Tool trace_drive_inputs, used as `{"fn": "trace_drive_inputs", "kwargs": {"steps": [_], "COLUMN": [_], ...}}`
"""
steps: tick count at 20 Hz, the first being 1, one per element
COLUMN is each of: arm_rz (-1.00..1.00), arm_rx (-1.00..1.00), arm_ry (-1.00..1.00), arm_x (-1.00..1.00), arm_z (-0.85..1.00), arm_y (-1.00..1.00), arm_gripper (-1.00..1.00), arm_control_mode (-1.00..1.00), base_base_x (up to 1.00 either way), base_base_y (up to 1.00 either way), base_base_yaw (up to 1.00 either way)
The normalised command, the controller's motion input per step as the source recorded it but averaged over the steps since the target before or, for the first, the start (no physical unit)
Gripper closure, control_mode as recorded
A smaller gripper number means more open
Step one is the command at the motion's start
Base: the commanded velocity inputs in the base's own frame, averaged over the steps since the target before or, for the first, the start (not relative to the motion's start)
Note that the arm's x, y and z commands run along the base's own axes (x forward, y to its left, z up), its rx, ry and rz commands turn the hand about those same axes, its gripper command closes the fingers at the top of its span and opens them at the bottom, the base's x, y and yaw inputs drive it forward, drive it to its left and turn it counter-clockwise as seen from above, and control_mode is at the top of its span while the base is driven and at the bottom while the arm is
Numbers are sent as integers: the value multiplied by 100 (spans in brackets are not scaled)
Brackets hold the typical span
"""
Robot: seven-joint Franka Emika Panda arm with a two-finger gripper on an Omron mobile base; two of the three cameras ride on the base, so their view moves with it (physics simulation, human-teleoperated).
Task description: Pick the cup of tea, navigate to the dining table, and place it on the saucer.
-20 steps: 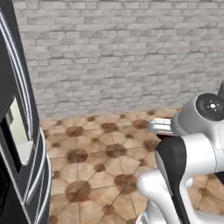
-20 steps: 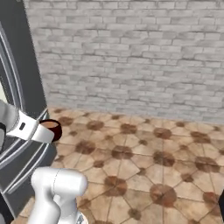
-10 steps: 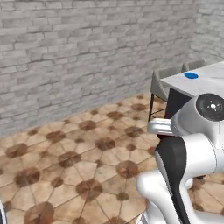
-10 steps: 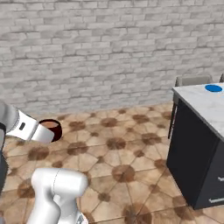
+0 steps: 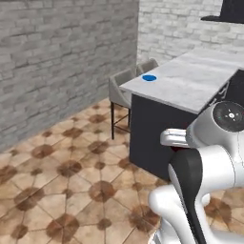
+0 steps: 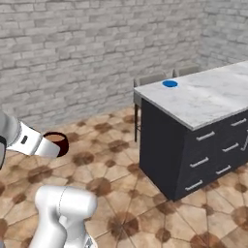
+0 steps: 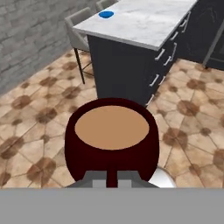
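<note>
From the left base view, the veined marble dining table (image 5: pixel 190 81) carries the flat round blue saucer (image 5: pixel 149 77). In the right base view, my gripper (image 6: pixel 54 147) clamps the glossy dark-red cup of tea (image 6: pixel 57 143) above the floor tiles (image 6: pixel 111 164). In the hand view, tan tea fills the cup.

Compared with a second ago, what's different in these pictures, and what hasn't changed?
The base has turned, so the whole view shifted: the dark appliance at the left edge is gone, and the dining table with the saucer and grey stools has come into view and nearer. Nothing was let go: the gripper stays shut on the cup of tea, tea still inside.
</note>
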Motion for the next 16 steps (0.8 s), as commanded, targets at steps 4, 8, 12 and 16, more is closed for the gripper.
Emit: {"fn": "trace_drive_inputs", "kwargs": {"steps": [4, 8, 12, 16], "arm_rz": [0, 0, 0, 0], "arm_rx": [0, 0, 0, 0], "arm_ry": [0, 0, 0, 0], "arm_x": [0, 0, 0, 0], "arm_z": [0, 0, 0, 0], "arm_y": [0, 0, 0, 0], "arm_gripper": [100, 100, 100, 100], "arm_control_mode": [100, 100, 100, 100], "base_base_x": [29, 41, 49, 51], "base_base_y": [40, 52, 62, 66], "base_base_yaw": [-48, -46, -46, -47]}}
